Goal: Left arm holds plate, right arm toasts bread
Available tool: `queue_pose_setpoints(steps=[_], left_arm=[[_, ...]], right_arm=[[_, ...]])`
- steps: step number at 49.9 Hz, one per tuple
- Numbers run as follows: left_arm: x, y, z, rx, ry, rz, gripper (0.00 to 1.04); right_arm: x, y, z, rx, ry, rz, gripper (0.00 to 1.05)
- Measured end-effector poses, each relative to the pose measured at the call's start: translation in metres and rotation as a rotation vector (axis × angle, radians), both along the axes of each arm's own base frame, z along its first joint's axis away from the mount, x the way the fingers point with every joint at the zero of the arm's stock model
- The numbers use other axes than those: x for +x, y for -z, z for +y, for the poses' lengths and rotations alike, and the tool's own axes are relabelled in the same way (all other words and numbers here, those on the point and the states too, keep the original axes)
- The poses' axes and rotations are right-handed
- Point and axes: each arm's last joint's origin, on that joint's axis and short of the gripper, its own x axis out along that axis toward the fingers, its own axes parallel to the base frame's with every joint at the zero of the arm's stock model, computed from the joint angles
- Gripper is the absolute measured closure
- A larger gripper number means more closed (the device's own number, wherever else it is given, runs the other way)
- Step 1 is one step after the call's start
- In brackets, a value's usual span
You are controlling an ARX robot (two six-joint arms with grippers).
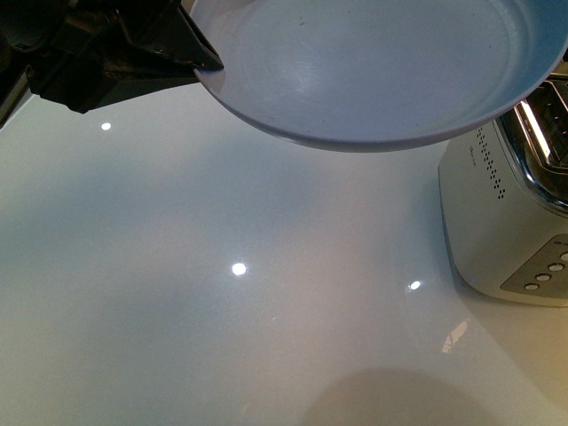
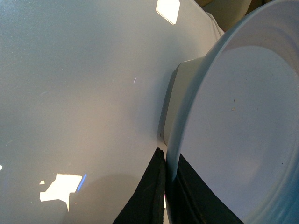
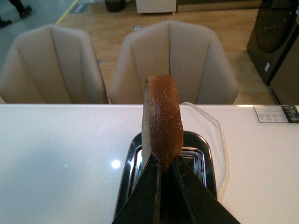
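Observation:
My left gripper (image 1: 209, 60) is shut on the rim of the pale blue-grey plate (image 1: 373, 62), held in the air at the top of the front view, above and left of the toaster (image 1: 506, 213). In the left wrist view its black fingers (image 2: 154, 196) pinch the plate's rim (image 2: 187, 112); the plate is empty. My right gripper (image 3: 163, 165) is shut on the bread (image 3: 161, 116), a slice seen edge-on with a brown crust, held upright just above the toaster's chrome slots (image 3: 196, 161). The right arm is out of the front view.
The white toaster has buttons (image 1: 546, 275) on its front and stands at the right on a glossy white table (image 1: 222, 293). Two beige chairs (image 3: 173, 60) stand beyond the table's far edge. A card (image 3: 275, 113) lies on the table at the right.

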Motion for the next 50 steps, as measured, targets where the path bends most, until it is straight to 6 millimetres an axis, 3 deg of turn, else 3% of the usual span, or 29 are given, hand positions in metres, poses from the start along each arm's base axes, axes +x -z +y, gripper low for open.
queue_pose_setpoints(steps=[15,31,50], left_arm=[[0.0,0.0,0.0,0.0,0.0,0.0,1.02],[0.0,0.0,0.0,0.0,0.0,0.0,1.02],[0.0,0.0,0.0,0.0,0.0,0.0,1.02]], right_arm=[[0.019,0.023,0.011,-0.054,0.008,0.067,1.02],[0.025,0.052,0.016,-0.037,0.039,0.141,1.02],[0.036,0.073,0.018,-0.031,0.046,0.179,1.02]])
